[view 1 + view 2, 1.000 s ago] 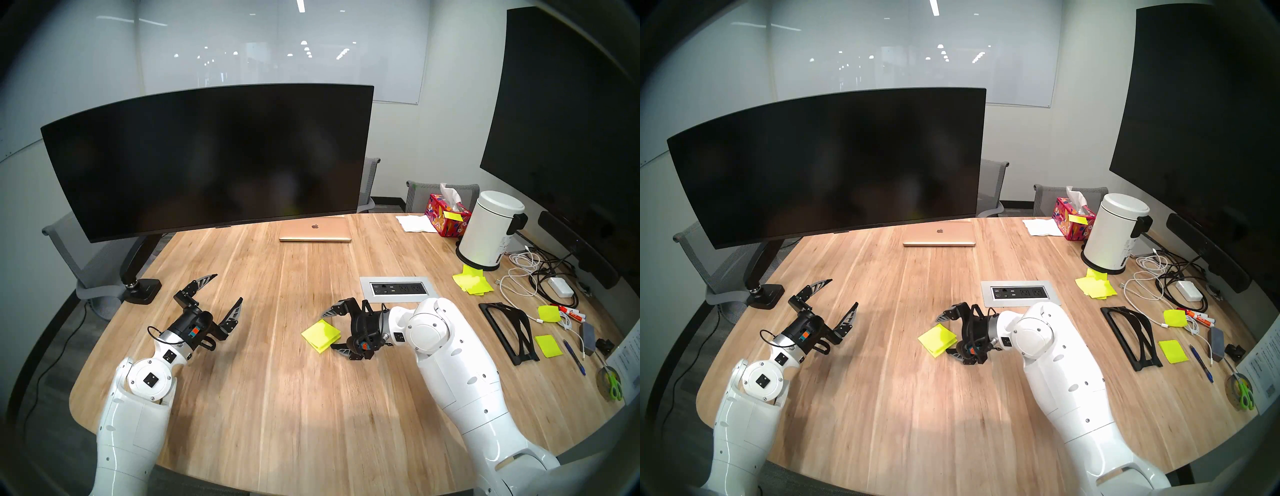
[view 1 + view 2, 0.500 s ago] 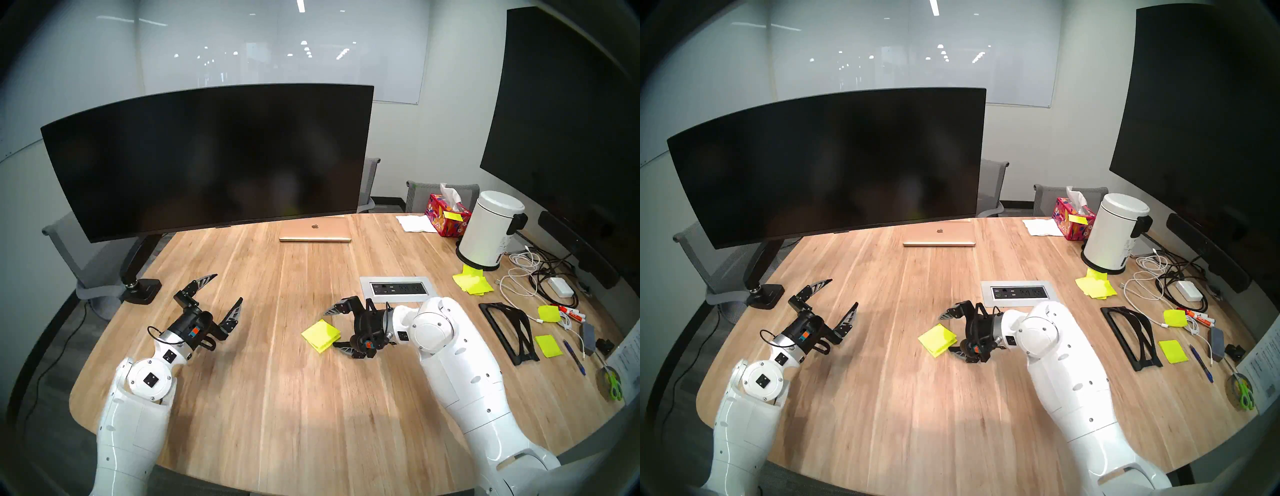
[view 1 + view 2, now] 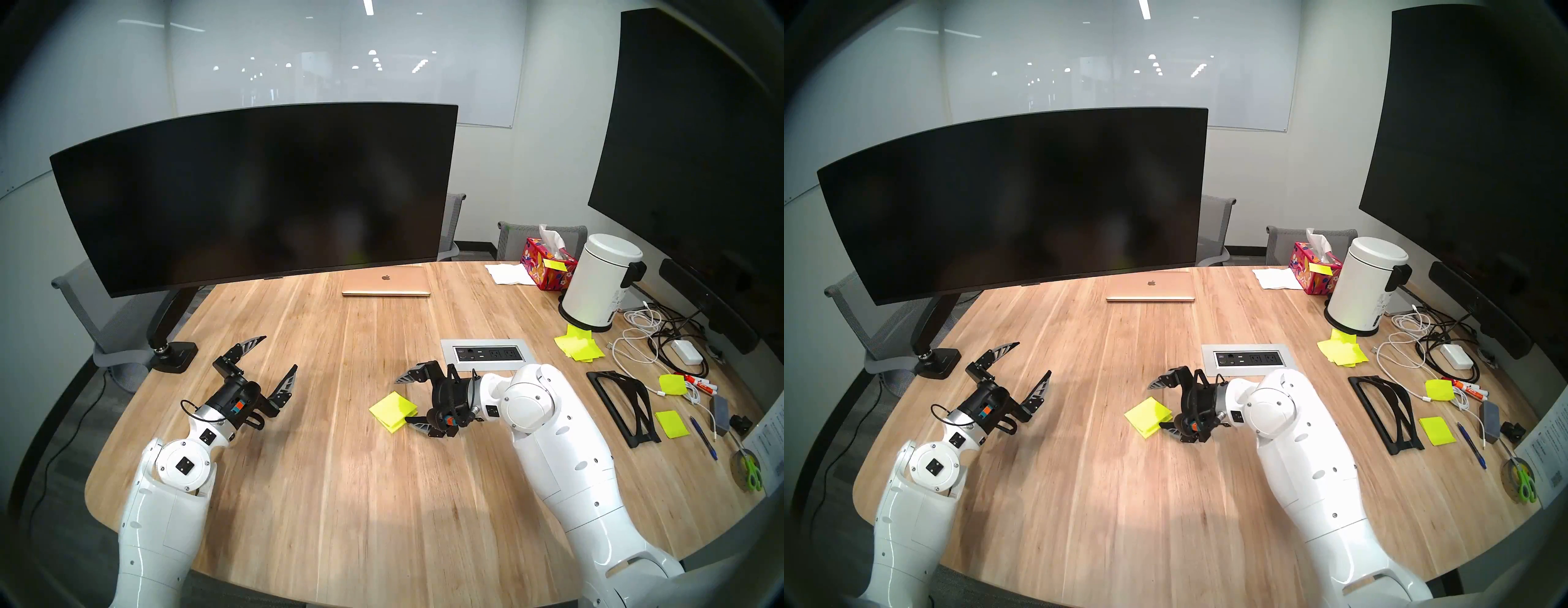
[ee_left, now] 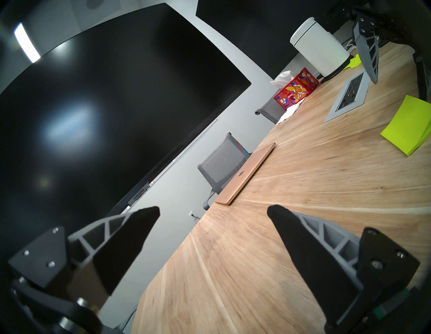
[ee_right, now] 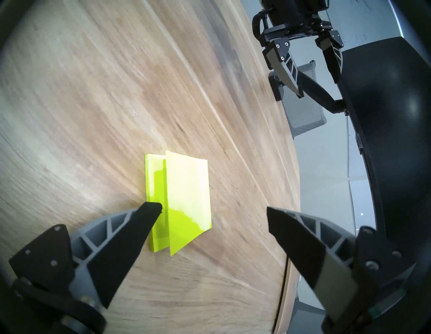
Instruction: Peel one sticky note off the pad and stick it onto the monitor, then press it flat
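Neon yellow-green pad (image 3: 393, 412) is lying flat on the wooden table (image 3: 339, 488), one corner pointing toward the monitor (image 3: 254, 191). Right gripper (image 3: 403, 400) is gaping wide just beside it, holding nothing. Left gripper (image 3: 275, 353) is spreading wide, empty, well apart. Tissue box (image 3: 547, 263) is holding white tissue.

Left wrist view: pad (image 4: 407, 126) is getting cut off at the rim.

Right wrist view: top sheet (image 5: 189, 200) is sitting offset on the stack; whether the lower finger (image 5: 130, 238) is touching the pad is unclear.
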`<state>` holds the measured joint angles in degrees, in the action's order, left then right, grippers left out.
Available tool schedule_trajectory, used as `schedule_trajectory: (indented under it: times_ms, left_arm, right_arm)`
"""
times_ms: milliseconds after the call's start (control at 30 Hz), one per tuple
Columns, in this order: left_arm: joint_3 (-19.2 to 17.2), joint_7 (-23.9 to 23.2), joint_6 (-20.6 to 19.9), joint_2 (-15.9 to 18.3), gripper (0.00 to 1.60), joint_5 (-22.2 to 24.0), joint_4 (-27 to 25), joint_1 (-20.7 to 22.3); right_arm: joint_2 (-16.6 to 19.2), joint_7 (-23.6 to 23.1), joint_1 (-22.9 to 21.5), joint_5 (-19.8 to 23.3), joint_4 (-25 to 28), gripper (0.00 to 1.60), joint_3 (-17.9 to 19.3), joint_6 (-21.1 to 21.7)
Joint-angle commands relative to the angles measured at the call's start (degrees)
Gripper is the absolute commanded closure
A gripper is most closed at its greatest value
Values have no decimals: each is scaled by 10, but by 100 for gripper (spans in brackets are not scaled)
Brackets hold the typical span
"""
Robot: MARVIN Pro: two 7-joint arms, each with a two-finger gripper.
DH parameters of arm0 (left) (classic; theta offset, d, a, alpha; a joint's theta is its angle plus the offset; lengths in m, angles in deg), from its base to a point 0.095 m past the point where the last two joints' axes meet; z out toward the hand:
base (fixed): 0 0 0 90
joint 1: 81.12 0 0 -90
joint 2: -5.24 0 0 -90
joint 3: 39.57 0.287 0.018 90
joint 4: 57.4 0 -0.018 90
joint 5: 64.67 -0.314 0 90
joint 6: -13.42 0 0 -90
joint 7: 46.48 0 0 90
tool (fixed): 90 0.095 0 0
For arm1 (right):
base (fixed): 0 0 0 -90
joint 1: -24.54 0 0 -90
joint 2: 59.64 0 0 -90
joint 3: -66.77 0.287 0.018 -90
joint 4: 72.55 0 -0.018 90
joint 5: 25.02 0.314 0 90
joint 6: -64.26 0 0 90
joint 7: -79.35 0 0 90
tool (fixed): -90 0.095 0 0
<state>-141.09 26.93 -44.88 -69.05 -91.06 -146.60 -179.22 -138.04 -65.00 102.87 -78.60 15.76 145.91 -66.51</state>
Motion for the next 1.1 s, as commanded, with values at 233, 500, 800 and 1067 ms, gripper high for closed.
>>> schedule_trajectory:
  times_ms: [233,500,800,1067]
  left_arm:
    - [-1,1,2,1,0,0,-9,3]
    - [-2,1,2,1,0,0,-9,3]
    - [-2,1,2,1,0,0,-9,3]
    - [-2,1,2,1,0,0,-9,3]
  right_arm:
    - [-32,22,-39,-23,-31,0,-19,3]
    - [-29,40,-33,-32,-35,0,-10,3]
    - [-29,48,-30,-28,-31,0,0,-3]
    - [-35,50,-35,-32,-45,0,-4,-7]
